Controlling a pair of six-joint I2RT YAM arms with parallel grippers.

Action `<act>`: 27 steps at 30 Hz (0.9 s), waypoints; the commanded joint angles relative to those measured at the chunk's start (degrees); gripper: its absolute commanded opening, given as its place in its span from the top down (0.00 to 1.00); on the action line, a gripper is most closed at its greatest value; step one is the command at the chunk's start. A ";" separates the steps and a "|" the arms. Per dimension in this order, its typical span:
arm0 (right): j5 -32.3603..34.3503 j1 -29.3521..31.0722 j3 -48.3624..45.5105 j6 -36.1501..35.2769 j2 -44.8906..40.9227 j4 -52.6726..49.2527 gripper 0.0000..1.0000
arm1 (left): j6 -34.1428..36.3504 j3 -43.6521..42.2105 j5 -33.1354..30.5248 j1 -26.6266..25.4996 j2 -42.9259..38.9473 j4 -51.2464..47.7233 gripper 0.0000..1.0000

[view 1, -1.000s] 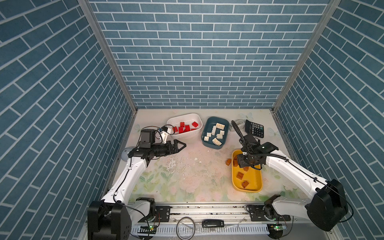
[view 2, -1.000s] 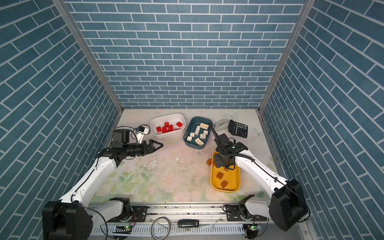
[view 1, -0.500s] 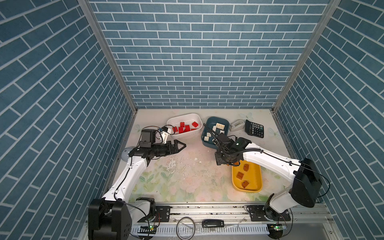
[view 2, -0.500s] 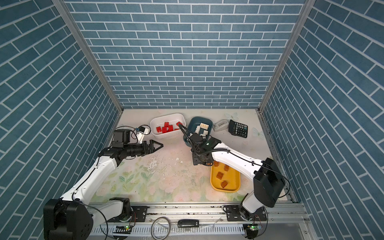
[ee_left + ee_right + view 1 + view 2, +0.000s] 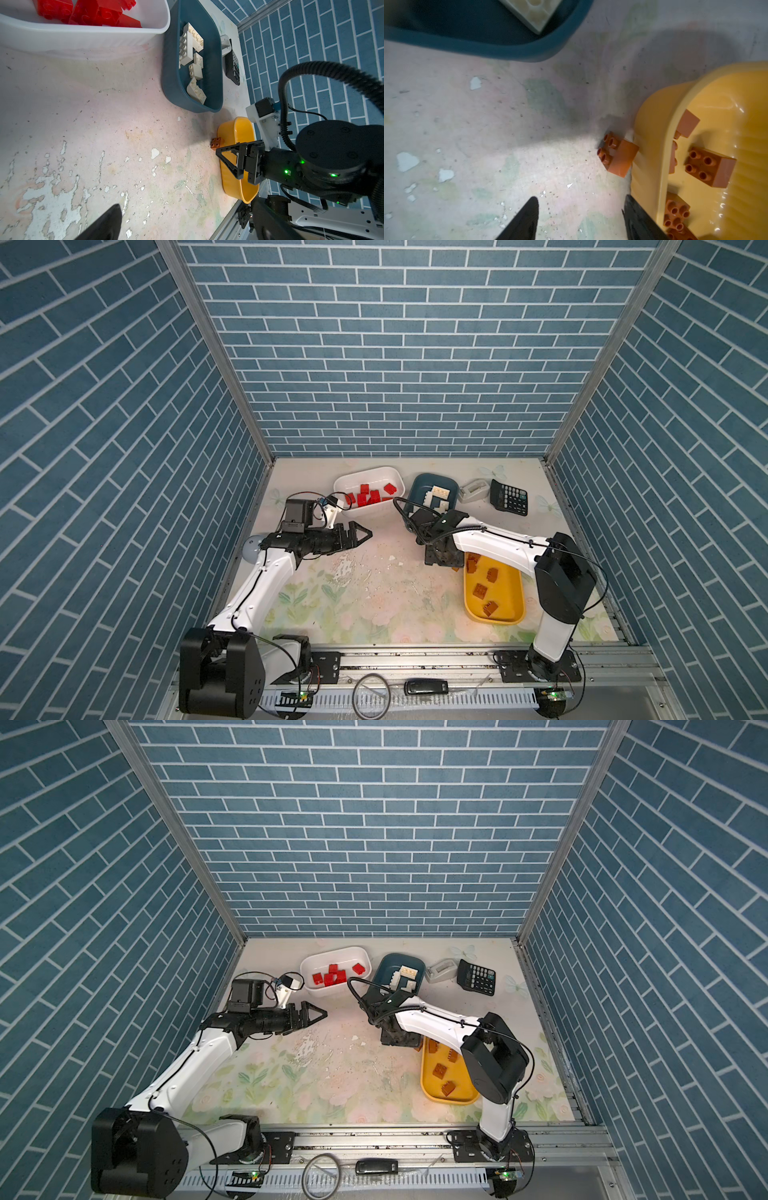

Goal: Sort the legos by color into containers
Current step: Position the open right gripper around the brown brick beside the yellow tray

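While the right gripper (image 5: 580, 200) hangs low over the table (image 5: 488, 135) with its jaws apart and nothing between them, 1 brown brick (image 5: 618, 155) lies outside the yellow tub (image 5: 654, 124). We see it pressed against the tub's outer wall near the rounded far end, studs turned away from the tub. 1 black finger (image 5: 639, 220) runs close along that same wall; its partner is over bare table.

Inside the yellow tub at least 4 brown bricks (image 5: 480, 590) lie spread out, with bare floor between them. Beyond the yellow tub's far end sits the blue tub (image 5: 415, 489) with cream bricks (image 5: 439, 494), and only a narrow strip of table separates the 2 rims. Past that, further from the yellow tub, the white tub (image 5: 370, 513) holds red bricks (image 5: 368, 498).

The left gripper (image 5: 368, 534) floats well clear of the yellow tub, jaws wide and empty. A broad open stretch of worn table lies between it and the stray brick.
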 commanded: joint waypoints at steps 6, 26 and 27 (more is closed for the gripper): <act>2.61 -1.09 -0.64 8.76 2.80 -0.75 0.32 | 2.37 0.79 0.13 -0.35 1.15 -0.80 0.00; 2.66 -2.09 -2.86 9.83 5.90 3.76 0.38 | 4.23 1.14 0.43 -0.35 1.12 -2.56 0.00; 2.07 -2.10 -3.73 9.15 5.55 5.46 0.38 | 4.19 1.12 0.48 -0.35 1.06 -2.56 0.00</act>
